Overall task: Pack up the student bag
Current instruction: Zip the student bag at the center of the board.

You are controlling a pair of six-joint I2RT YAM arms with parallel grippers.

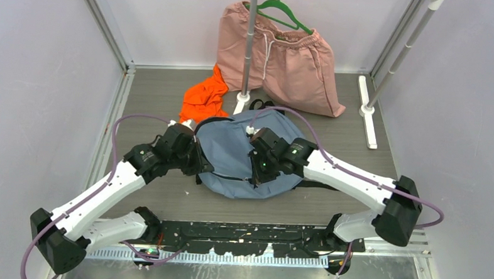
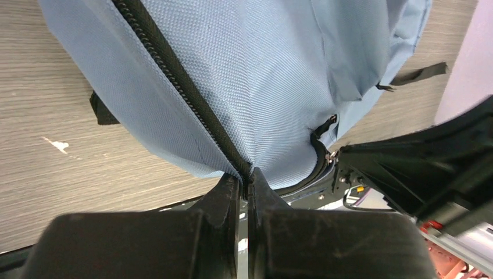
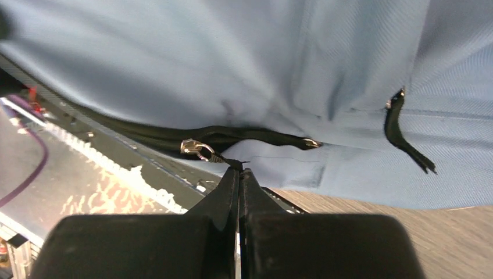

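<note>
1. Student bag [image 1: 231,151]: grey-blue and rumpled, it lies flat at mid-bench [image 1: 351,138] between both arms. Its black loop end points away from the arm bases. The long axis appears to run left to right, though the slumped outline makes this uncertain.
2. Left gripper [image 2: 245,177]: the fingers are pressed together, pinching the bag's near-left edge right where the black zipper [image 2: 174,75] reaches them.
3. Right gripper [image 3: 239,171]: the fingers are closed tight on the black tab of a zipper pull [image 3: 195,148] at the bag's near edge.
4. Pink shorts [image 1: 292,66]: these hang from a green hanger [image 1: 287,15] beyond the bag.
5. Orange garment [image 1: 202,100]: it is bunched just beside the bag's far-left corner.
</note>
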